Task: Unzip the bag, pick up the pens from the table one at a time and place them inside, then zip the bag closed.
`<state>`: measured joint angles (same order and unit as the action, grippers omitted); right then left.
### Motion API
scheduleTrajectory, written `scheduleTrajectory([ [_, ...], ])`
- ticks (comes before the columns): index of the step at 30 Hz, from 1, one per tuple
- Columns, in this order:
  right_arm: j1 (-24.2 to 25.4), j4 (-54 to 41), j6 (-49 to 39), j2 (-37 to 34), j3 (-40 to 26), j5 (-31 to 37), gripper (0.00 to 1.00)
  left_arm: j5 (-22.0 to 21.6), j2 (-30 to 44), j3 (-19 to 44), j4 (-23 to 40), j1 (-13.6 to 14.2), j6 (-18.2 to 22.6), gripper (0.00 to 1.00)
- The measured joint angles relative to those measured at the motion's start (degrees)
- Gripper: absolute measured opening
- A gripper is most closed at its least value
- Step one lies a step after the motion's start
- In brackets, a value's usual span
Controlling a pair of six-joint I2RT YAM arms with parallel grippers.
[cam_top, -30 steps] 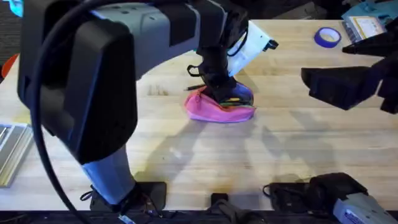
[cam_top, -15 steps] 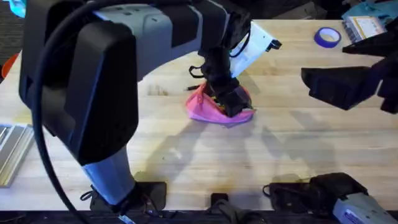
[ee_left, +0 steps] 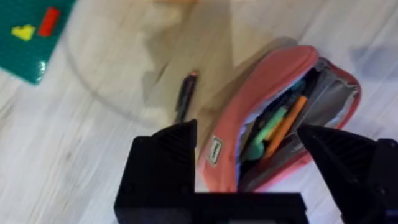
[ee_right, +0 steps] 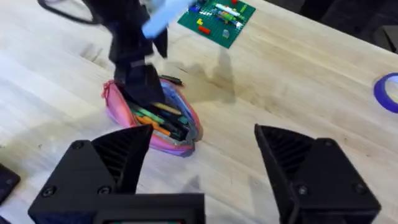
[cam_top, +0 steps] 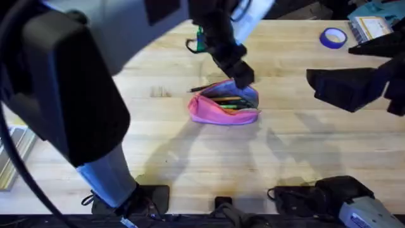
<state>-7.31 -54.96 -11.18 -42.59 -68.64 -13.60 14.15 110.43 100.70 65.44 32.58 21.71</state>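
While unzipped, the bag (ee_left: 249, 134) with an unreadable side tag (ee_left: 214, 151); both grippers' jaws apart, empty.

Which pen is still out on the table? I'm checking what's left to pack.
The dark pen lying on the table just beside the pink bag. The orange and green ones are already inside the open bag.

Wooden table (cam_top: 190, 158): bag (cam_top: 218, 113), pen (ee_left: 185, 96), tape roll (cam_top: 333, 37).

Light: bright, even, from above.
Shadows: soft, grey, on the desk (cam_top: 190, 152).
Blur: left arm (cam_top: 69, 88) near the overhead lens; left wrist view smeared.
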Motion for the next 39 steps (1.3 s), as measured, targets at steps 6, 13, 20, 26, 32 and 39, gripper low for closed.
scheduleTrajectory([
  [6,0.0,0.0,0.0,0.0,0.0,0.0,0.998,0.0,-0.2,1.9,2.2,-6.0,-0.1,0.993],
  [13,0.0,0.0,0.0,0.0,0.0,0.0,0.998,-0.2,-0.2,2.0,5.4,-10.7,8.5,0.993],
  [20,0.0,0.0,0.0,0.0,0.0,0.0,0.998,1.3,-0.2,2.0,8.4,-17.1,25.0,0.994],
  [26,0.0,-0.2,0.0,0.0,0.0,0.0,0.998,2.6,-0.2,2.0,8.9,-18.3,37.9,0.993],
  [32,0.0,-0.5,0.0,0.0,0.0,0.0,0.998,2.8,-0.2,2.0,8.9,-18.2,49.3,0.993],
  [39,0.0,-0.5,0.0,0.0,0.0,0.0,0.998,2.8,-0.2,2.0,8.9,-18.2,51.5,0.993],
])
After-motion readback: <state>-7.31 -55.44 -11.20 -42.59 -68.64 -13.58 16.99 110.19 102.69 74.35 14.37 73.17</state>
